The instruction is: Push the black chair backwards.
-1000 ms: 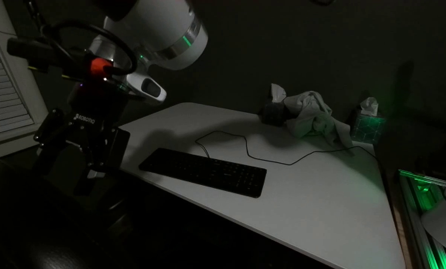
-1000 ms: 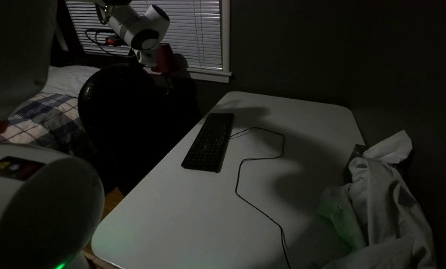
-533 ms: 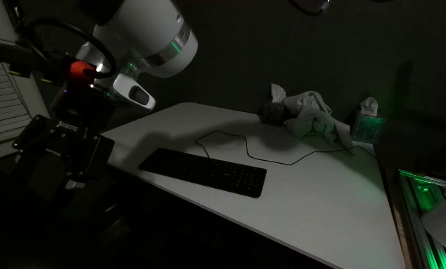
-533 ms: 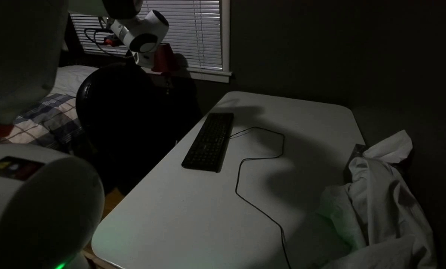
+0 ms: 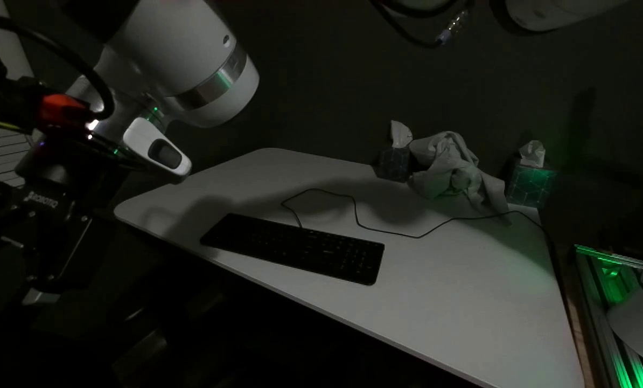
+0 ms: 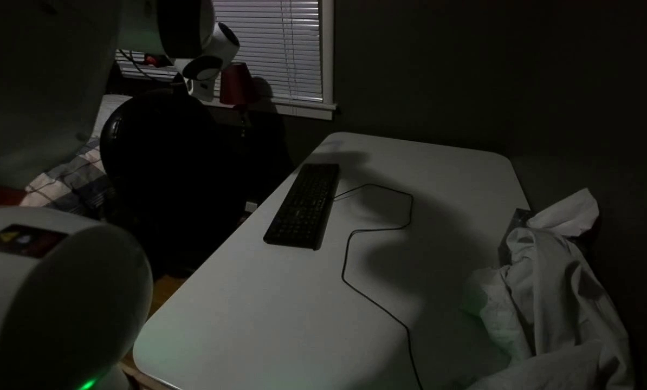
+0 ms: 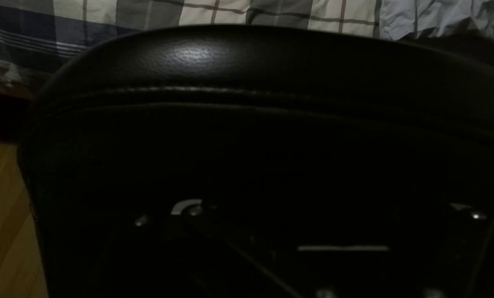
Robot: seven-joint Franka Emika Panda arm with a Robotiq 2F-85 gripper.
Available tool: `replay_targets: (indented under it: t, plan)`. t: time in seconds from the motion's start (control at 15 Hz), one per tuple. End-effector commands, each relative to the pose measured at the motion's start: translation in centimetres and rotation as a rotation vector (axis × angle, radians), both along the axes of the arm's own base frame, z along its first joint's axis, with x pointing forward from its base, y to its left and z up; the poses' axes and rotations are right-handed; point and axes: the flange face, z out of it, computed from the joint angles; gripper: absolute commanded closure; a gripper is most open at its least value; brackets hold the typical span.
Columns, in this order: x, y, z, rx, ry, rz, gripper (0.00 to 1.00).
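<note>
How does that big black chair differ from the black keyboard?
The black chair is far bigger than the keyboard. The chair has a rounded top; the keyboard is a flat, straight-sided rectangle. The chair stands beside the table, while the keyboard lies on it. Both are black.

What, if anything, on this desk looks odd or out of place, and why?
The cloth lies crumpled between two tissue boxes, as if dropped, not folded. The cable wanders loosely across the desk. No spill shows.
</note>
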Motion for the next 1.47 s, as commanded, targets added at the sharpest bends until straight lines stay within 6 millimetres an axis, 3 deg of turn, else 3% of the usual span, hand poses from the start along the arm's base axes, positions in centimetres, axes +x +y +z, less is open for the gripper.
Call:
replay_targets:
  t: [0.0, 0.2, 0.33, 0.8, 1.13, 1.4]
  plan:
    - [-0.4, 2.3, 0.3, 0.078, 0.055, 0.038, 0.00]
    - [-0.5, 1.9, 0.8, 0.081, 0.061, 0.060, 0.00]
    - [-0.2, -0.3, 1.4, 0.034, 0.021, 0.080, 0.00]
    - [-1.3, -13.7, 6.6, -0.215, -0.090, 0.294, 0.00]
    - [-5.2, -23.7, 10.3, -0.385, -0.074, 0.481, 0.00]
    - [-8.6, -29.9, 11.6, -0.539, -0.065, 0.637, 0.00]
